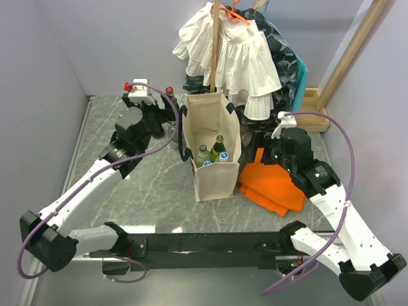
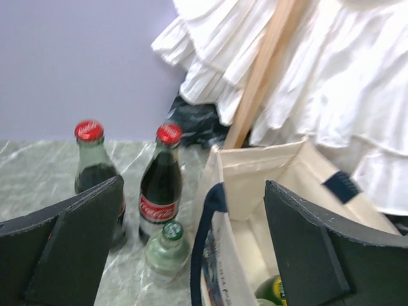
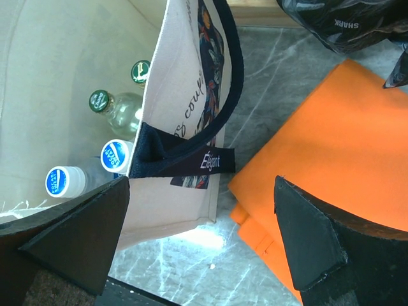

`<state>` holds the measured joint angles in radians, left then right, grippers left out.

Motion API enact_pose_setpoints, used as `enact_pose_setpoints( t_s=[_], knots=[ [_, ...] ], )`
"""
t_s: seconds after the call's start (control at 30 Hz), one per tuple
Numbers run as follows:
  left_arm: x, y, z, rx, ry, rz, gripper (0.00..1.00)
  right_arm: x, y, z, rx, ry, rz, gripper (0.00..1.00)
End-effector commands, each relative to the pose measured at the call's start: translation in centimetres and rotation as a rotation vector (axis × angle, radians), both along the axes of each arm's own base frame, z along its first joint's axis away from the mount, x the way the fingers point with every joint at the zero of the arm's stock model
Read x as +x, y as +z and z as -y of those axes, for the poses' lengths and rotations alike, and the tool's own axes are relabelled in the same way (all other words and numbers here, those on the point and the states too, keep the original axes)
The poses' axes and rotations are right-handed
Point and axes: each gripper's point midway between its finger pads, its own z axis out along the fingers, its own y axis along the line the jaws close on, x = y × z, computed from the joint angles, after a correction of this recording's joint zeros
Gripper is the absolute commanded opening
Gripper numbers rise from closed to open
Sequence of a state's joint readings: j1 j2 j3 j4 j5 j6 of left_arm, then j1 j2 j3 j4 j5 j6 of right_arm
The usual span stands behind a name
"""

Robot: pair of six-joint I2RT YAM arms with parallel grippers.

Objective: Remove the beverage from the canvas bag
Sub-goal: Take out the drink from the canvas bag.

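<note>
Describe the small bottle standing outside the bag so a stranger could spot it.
Find the tall cream canvas bag at the centre. Just left of it, the short clear bottle with the green cap stands beside two cola bottles. Unlike it, they are taller, dark and red-capped.

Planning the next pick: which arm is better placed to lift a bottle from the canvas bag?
Probably right: the right gripper, open, looks down over the canvas bag rim at the bottles inside. The left gripper, also open, faces the bottles outside.
</note>
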<state>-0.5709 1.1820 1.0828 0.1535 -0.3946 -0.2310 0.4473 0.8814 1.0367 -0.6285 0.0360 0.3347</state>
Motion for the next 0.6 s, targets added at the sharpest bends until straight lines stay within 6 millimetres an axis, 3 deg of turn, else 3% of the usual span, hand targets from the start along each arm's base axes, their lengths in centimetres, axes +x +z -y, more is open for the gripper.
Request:
enact_pose_setpoints(
  t_s=[0.0, 0.07, 0.17, 0.23, 0.27, 0.4, 0.57],
  knots=[
    [-1.9, 4.2, 0.8, -0.014, -0.099, 0.048, 0.96, 0.4, 0.9, -0.6, 0.016, 0.023, 0.033, 1.0],
    [-2.5, 5.9, 1.5, -0.025, -0.149, 0.065, 0.96, 0.3, 1.1, -0.5, 0.02, 0.019, 0.037, 1.0],
    [-3.2, 6.9, 2.7, -0.021, -0.227, 0.046, 0.96, 0.1, 1.2, -0.4, 0.03, 0.013, 0.046, 1.0],
    [-3.5, 6.5, 3.8, 0.004, -0.289, 0.015, 0.96, 0.0, 1.1, -0.4, 0.034, 0.011, 0.041, 1.0],
    [-3.7, 7.4, 4.2, 0.018, -0.322, 0.029, 0.96, -0.1, 1.1, -0.4, 0.037, 0.01, 0.04, 1.0],
    [-4.3, 6.9, 6.4, 0.052, -0.446, 0.002, 0.96, -0.2, 1.2, -0.3, 0.038, 0.01, 0.043, 1.0],
    [-4.1, 6.2, 7.6, 0.068, -0.499, -0.031, 0.96, -0.1, 2.2, -0.8, 0.044, 0.035, 0.058, 1.0]
  ],
)
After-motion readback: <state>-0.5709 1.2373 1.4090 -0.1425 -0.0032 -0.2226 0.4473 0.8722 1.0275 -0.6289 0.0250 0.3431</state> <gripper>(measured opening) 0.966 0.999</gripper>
